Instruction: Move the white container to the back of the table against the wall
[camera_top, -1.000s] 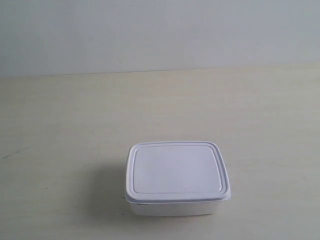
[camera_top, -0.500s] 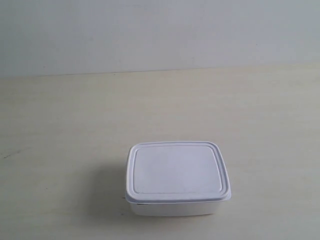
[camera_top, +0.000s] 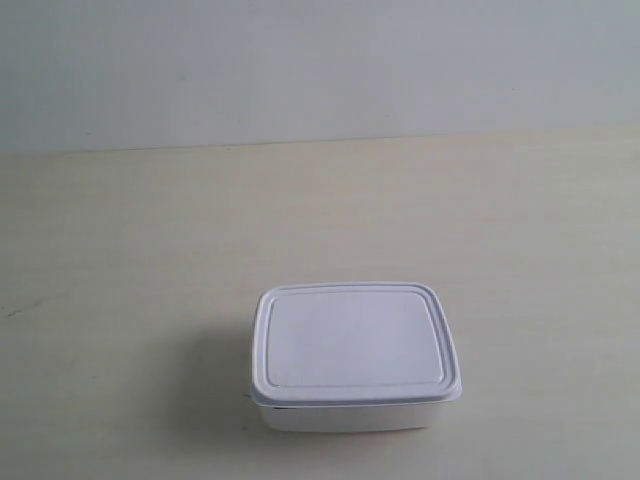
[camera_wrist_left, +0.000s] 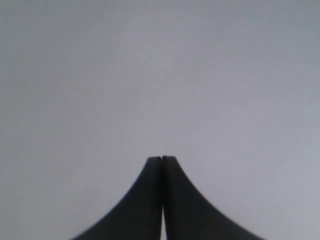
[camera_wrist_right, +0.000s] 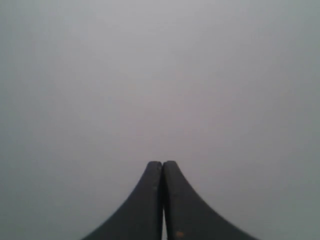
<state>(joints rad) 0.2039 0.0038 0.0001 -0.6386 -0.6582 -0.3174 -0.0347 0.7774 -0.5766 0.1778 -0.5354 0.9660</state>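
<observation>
Left gripper (camera_wrist_left: 161, 159): the two dark fingers (camera_wrist_left: 145, 205) lie pressed together along their whole visible length, with only a hairline seam between them. Nothing is pinched in the seam and the tips touch nothing.

Right gripper (camera_wrist_right: 162, 163): same condition. Its dark fingers (camera_wrist_right: 192, 210) are closed flat against each other, there is nothing in their hold, and the tips are in free air.

Behind each pair we see only a plain, featureless grey field. We cannot tell from the wrist views what surface it is, nor where either gripper stands relative to the wall.

Exterior view: the wall (camera_top: 300, 70) is pale grey-white and unmarked, and it meets the table (camera_top: 150, 250) along a nearly level line. The white container (camera_top: 355, 358) sits on the table well apart from the wall, with a broad stretch of cream tabletop between the two. It stands upright and flat on its base. Its lid (camera_top: 350, 340) is seated on top with the raised rim showing all round.

We record the container's long axis as running roughly parallel to the wall's base line. One long side therefore faces the wall and the other long side faces away from it, while the short ends point along the wall. A soft shadow (camera_top: 215, 385) lies on the table touching one short end.
</observation>
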